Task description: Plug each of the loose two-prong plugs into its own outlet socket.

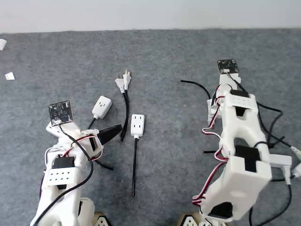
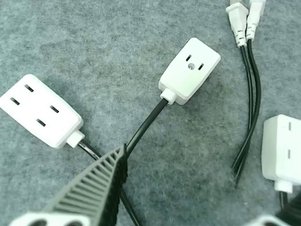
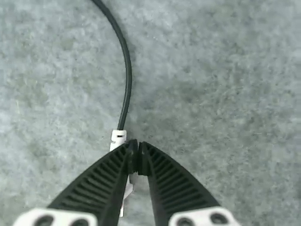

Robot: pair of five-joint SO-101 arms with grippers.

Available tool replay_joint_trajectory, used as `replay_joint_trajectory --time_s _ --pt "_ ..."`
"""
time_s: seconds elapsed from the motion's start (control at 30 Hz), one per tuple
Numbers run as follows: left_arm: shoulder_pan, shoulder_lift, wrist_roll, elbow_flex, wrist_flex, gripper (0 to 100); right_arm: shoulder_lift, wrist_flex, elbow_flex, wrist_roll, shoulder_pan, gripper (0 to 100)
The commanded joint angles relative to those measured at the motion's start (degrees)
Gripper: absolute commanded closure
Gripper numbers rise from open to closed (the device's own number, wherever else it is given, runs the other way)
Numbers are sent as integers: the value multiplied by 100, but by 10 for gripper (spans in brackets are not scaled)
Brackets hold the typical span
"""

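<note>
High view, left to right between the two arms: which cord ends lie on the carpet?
single white socket → pair of two-prong plugs → white socket block

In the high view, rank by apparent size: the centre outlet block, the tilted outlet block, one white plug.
1. Centre outlet block and tilted outlet block: look alike, no ranking.
2. White plug: smallest.

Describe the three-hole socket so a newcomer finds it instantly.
Start at the left arm's fingers. Just beyond them lies a white socket block on a black cord. Unlike the slots-only block nearby, its face has two slots plus a round hole.
</note>
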Motion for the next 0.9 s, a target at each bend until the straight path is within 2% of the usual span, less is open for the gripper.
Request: replay_joint_trajectory --time_s 0.0,0.1,0.57,0.87 --pt "-53 -123 -53 -127 -114 489 48 549 -440 299 -215 990" --pt "-53 -123 -53 -127 -114 489 84 804 -448 747 -479 990" --pt "-53 -123 -53 -127 -114 489 57 1059 -378 862 -822 990" --pt "-53 -123 -53 -127 -114 489 110 1051 -888 -281 -840 979"
